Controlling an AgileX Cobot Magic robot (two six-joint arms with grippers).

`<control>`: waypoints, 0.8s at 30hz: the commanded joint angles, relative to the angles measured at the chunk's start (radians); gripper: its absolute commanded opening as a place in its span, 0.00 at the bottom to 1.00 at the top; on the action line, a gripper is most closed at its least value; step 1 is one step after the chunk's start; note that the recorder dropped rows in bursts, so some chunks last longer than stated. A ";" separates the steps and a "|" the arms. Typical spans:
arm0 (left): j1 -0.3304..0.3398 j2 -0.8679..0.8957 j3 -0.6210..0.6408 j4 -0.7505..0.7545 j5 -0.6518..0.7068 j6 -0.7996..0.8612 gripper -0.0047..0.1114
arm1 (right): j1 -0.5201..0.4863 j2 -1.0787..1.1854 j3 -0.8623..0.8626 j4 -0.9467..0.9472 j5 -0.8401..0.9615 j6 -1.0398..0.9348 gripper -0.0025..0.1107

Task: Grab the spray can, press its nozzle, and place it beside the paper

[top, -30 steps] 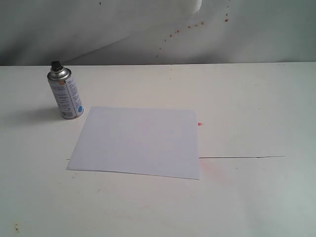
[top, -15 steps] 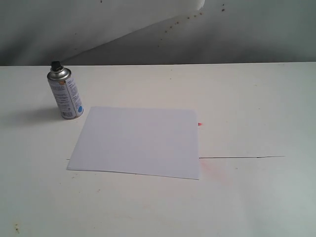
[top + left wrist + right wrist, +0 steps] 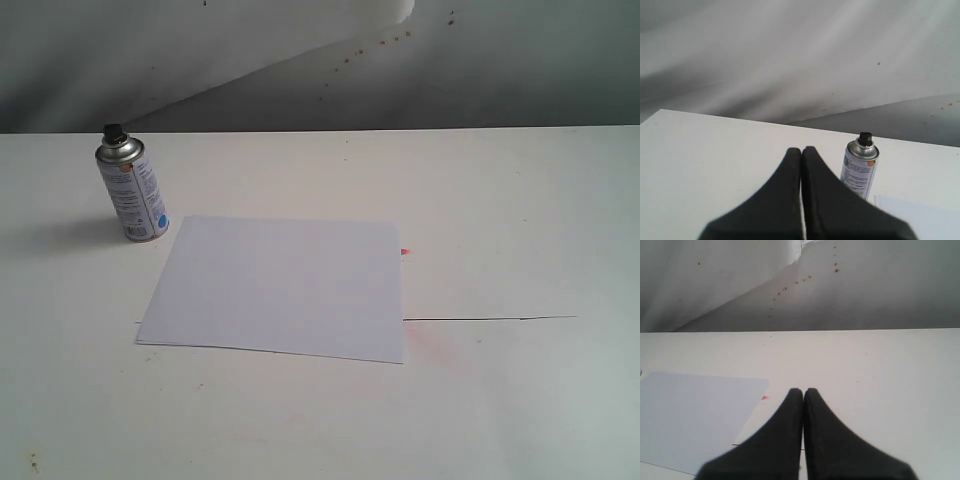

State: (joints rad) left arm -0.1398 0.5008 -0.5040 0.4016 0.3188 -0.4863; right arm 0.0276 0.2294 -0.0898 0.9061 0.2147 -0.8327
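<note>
The silver spray can [image 3: 132, 192] stands upright on the white table, just off the far left corner of the paper [image 3: 278, 287]. Its black nozzle [image 3: 113, 132] tops the domed shoulder. No arm shows in the exterior view. In the left wrist view the spray can [image 3: 860, 167] with its nozzle [image 3: 865, 138] stands beyond my left gripper [image 3: 801, 149], which is shut and empty, well short of the can. A corner of the paper [image 3: 920, 216] shows past the can. My right gripper [image 3: 803, 390] is shut and empty above the table, the paper [image 3: 690, 415] off to one side.
A small red mark [image 3: 405, 251] sits by the paper's right edge, and a thin dark line [image 3: 490, 319] runs across the table from lower down that edge. A faint pink stain [image 3: 436, 347] lies near the paper's front right corner. A creased grey backdrop [image 3: 300, 60] hangs behind.
</note>
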 commanded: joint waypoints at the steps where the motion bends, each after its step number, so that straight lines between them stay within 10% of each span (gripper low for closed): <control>1: -0.006 -0.006 0.027 -0.022 -0.061 -0.014 0.04 | -0.006 -0.004 0.002 -0.003 -0.005 0.003 0.02; 12: -0.146 -0.137 0.152 -0.191 -0.055 0.161 0.04 | -0.006 -0.004 0.002 -0.003 -0.005 0.003 0.02; 24: 0.007 -0.377 0.445 -0.363 -0.189 0.288 0.04 | -0.006 -0.004 0.002 -0.003 -0.005 0.003 0.02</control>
State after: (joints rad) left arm -0.1646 0.1682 -0.0915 0.0522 0.1584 -0.2177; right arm 0.0276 0.2294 -0.0898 0.9061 0.2147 -0.8327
